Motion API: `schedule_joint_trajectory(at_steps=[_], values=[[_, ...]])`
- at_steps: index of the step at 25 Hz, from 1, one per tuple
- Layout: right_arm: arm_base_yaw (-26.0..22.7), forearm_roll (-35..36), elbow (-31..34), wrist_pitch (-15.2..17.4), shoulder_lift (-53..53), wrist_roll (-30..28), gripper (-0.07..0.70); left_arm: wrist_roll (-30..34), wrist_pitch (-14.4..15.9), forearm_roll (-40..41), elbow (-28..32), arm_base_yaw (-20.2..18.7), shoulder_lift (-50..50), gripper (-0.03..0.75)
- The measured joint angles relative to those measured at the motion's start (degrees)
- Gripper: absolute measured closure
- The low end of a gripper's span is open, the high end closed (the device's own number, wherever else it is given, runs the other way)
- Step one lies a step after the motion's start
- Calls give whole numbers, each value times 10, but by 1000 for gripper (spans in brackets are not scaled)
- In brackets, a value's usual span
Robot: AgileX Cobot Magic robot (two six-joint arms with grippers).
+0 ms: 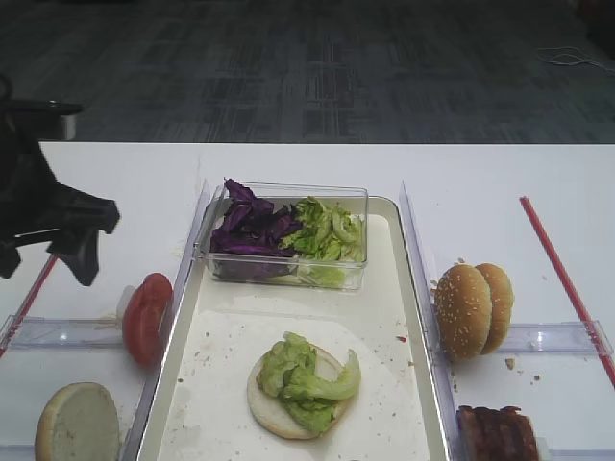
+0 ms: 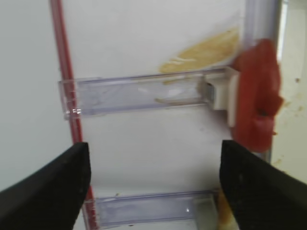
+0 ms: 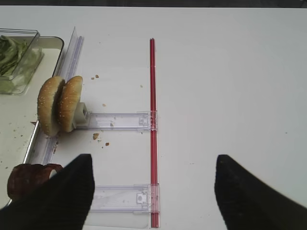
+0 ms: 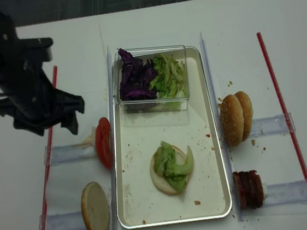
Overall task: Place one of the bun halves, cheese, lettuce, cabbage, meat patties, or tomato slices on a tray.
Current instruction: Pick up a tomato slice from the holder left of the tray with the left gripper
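Note:
The tray (image 1: 384,288) (image 4: 202,159) holds a flat bun half (image 1: 269,408) topped with lettuce (image 1: 307,375) (image 4: 172,162). Tomato slices (image 1: 144,317) (image 2: 256,103) (image 4: 103,142) stand on edge in a clear rack just left of the tray. My left gripper (image 2: 152,146) (image 4: 47,126) hovers open and empty over the table left of the tomato. My right gripper (image 3: 152,158) is open and empty over bare table, right of the sesame bun halves (image 3: 57,105) (image 1: 471,307) and meat patties (image 3: 29,179) (image 1: 495,432). It does not show in the high views.
A clear box at the tray's far end holds cabbage (image 1: 252,230) and more lettuce (image 1: 327,230). Another bun half (image 1: 77,423) (image 4: 95,209) stands on edge at the front left. Clear racks (image 3: 120,120) and red strips (image 3: 152,96) (image 1: 562,279) lie on both sides.

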Motion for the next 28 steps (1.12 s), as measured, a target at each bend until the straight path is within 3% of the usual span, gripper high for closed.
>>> schedule_joint_trajectory(at_steps=[5, 9, 22, 28], values=[[0, 0, 0, 0, 0, 0, 73, -72, -26, -4, 0, -101, 0, 169], [0, 0, 0, 0, 0, 0, 73, -107, -40, -4, 0, -143, 0, 169], [0, 0, 0, 0, 0, 0, 73, -118, -56, -19, 0, -148, 29, 169], [0, 0, 0, 0, 0, 0, 73, -113, -87, -45, 0, -148, 48, 169]])
